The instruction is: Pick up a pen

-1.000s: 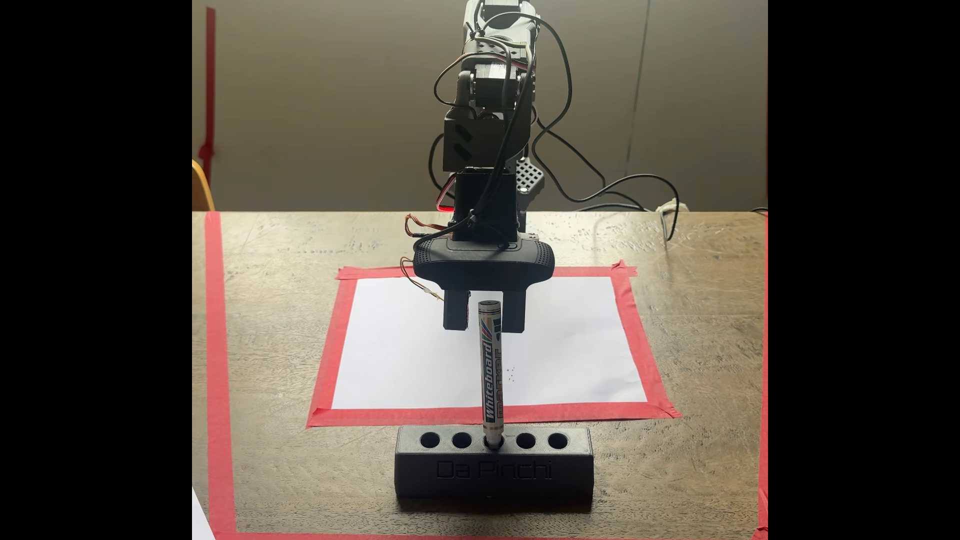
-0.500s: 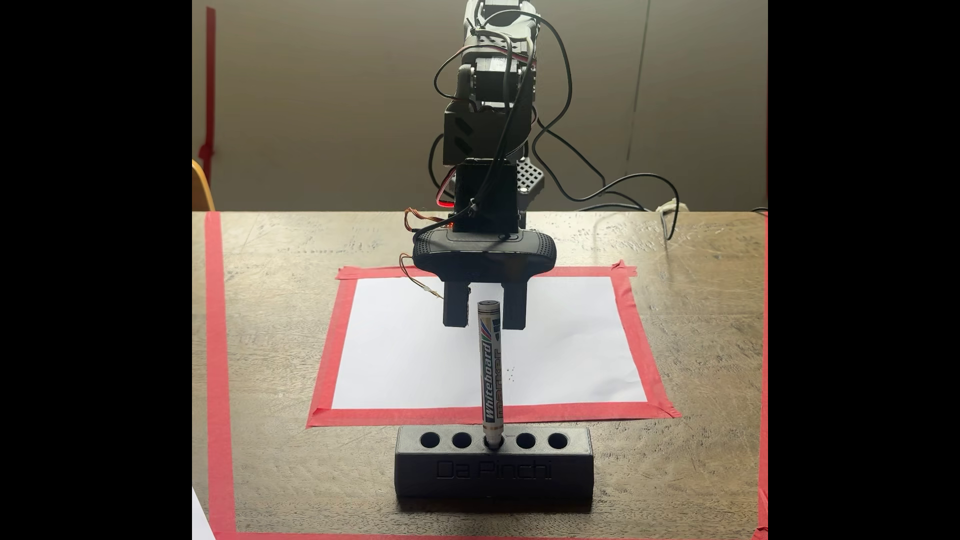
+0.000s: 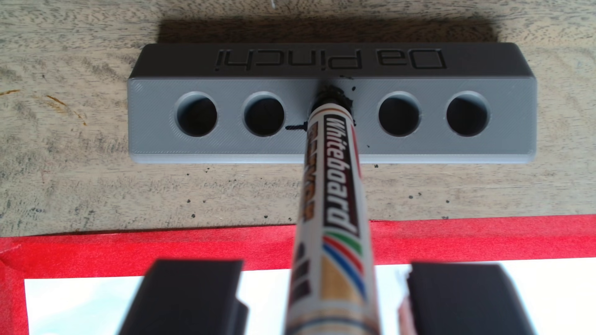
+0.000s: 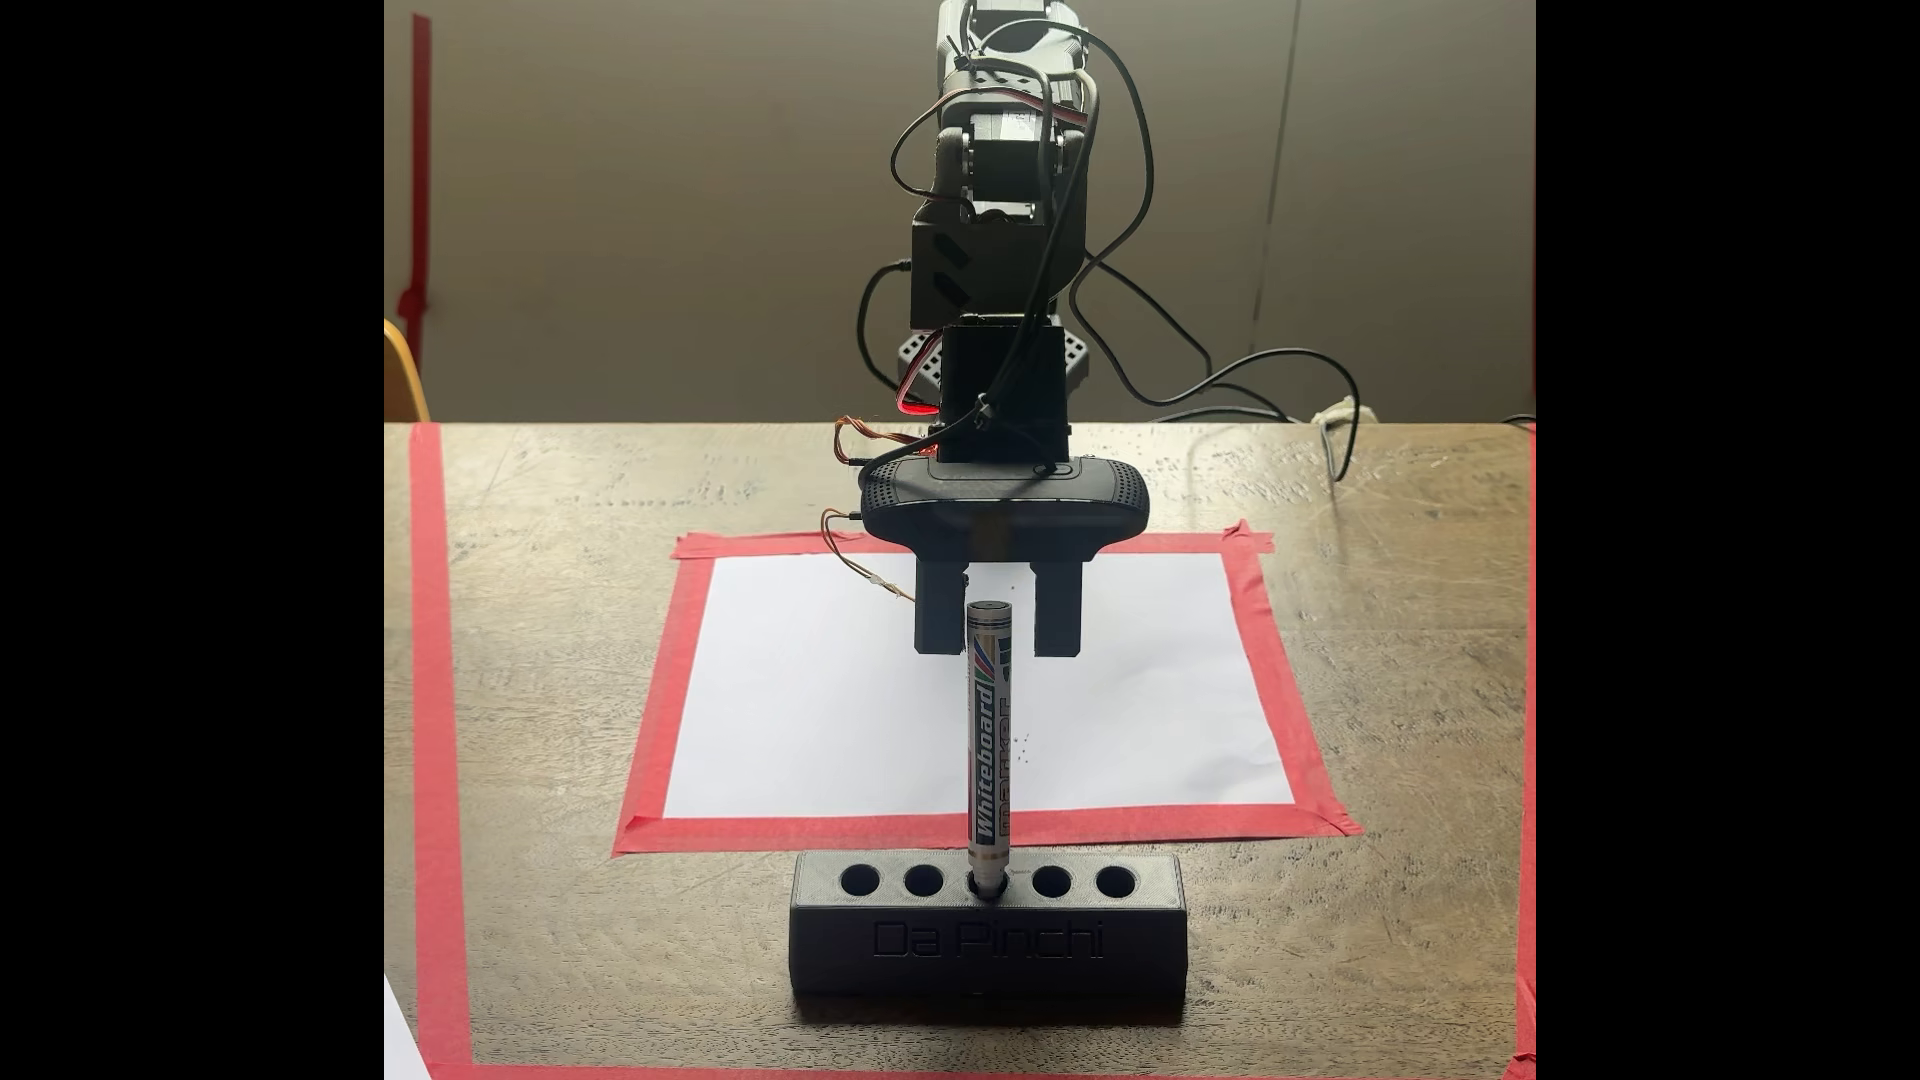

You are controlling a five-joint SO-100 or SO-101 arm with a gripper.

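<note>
Here the slim white whiteboard marker pen (image 4: 987, 727) stands tip-down in the middle hole of the dark five-hole block holder (image 4: 987, 940), presenting its upper barrel. The black two-finger gripper (image 4: 1000, 649) straddles that top, jaws spread and not yet touching, probably readying a side pinch.

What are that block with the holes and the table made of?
The block looks like matte grey 3D-printed plastic: fine layer lines run across its top. The table seems to be weathered, unvarnished wood, judging by its pale, streaky grain, though a printed laminate is possible.

A worn wooden table (image 4: 582, 644) stands before a plain beige wall (image 4: 644, 208), lit brightly from behind.
</note>
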